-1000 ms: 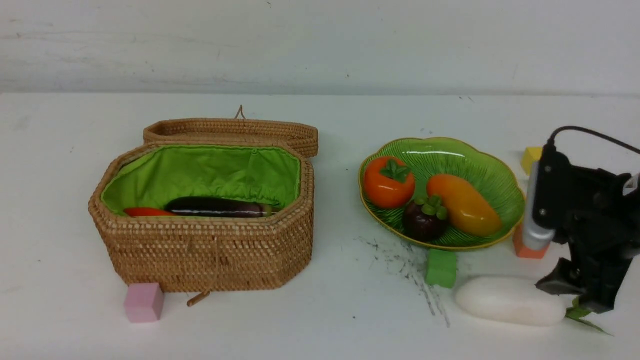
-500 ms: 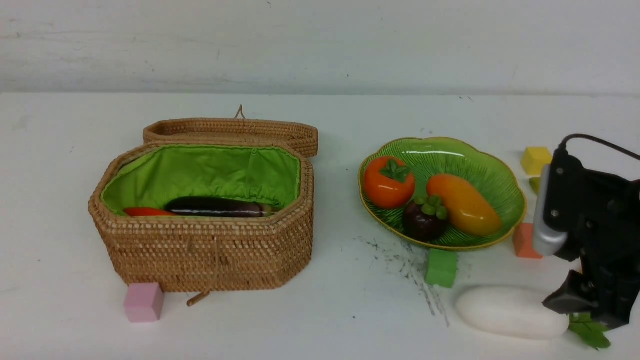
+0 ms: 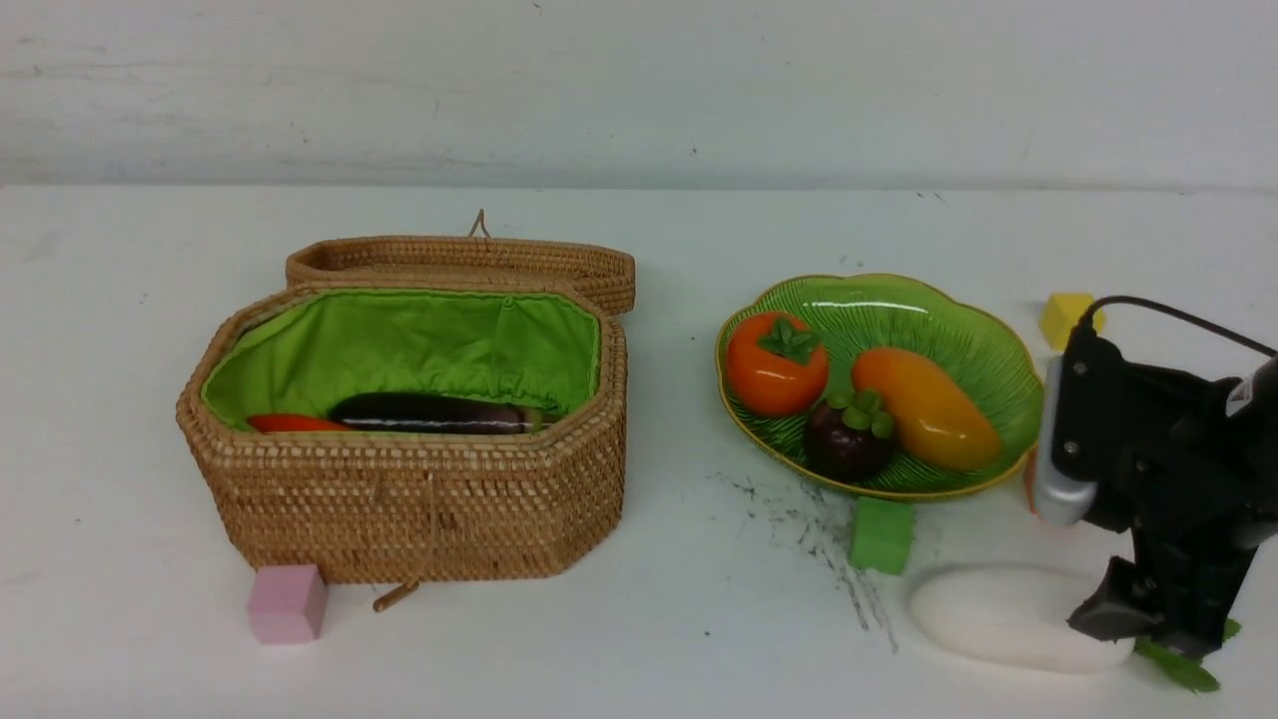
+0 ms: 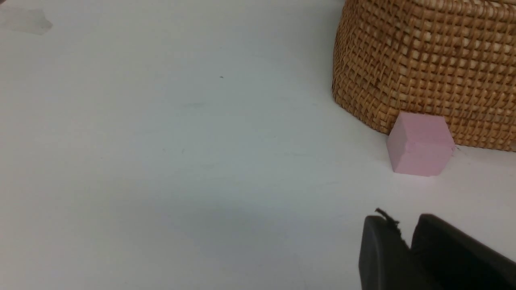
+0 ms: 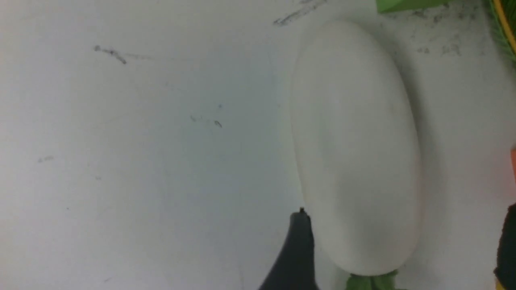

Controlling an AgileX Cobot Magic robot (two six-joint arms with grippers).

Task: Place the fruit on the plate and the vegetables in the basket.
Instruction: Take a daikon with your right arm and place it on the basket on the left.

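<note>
The white radish (image 3: 1003,617) lies on the table at the front right, its green leaves (image 3: 1183,669) pointing right. My right gripper (image 3: 1148,619) is open and low over the leafy end. In the right wrist view the radish (image 5: 354,153) lies between the two fingers (image 5: 296,249), nearer one of them. The green plate (image 3: 988,340) holds the persimmon (image 3: 776,361), mangosteen (image 3: 849,434) and mango (image 3: 927,407). The open basket (image 3: 409,499) holds the eggplant (image 3: 429,411) and red pepper (image 3: 290,423). The banana is out of view. My left gripper (image 4: 403,229) is partly open and empty, near the basket's wall (image 4: 435,60).
A pink cube (image 3: 288,603) sits at the basket's front left corner and also shows in the left wrist view (image 4: 421,145). A green cube (image 3: 882,534) lies between plate and radish. A yellow cube (image 3: 1063,318) is behind my right arm. An orange cube (image 5: 513,169) is mostly hidden.
My right gripper swung right, then back left, and now sits lower around the radish's leafy end. The radish shifted slightly toward the front edge.
</note>
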